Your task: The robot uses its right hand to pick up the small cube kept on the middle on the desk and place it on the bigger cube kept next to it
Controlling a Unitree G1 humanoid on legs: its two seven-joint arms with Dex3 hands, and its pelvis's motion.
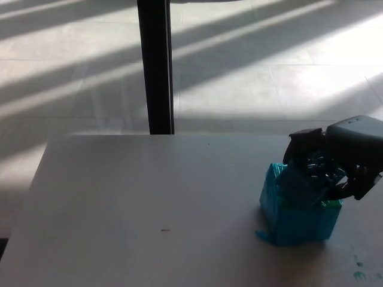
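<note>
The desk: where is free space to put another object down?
The desk is bare from its left edge across to the big cyan cube, apart from one tiny dark speck. It is crowded at the right, where the right hand holds the small blue cube over the big cube.

The big cube point(299, 224) is bright teal with shiny wrap and green patches near its top. The small cube point(297, 182), at its 12 o'clock, is a darker blue. The right hand point(335, 170) is black with a grey part. The desk point(149, 209) is pale brownish grey. The floor point(251, 66) is light grey with slanting bright stripes. The post point(155, 66) is black.
</note>
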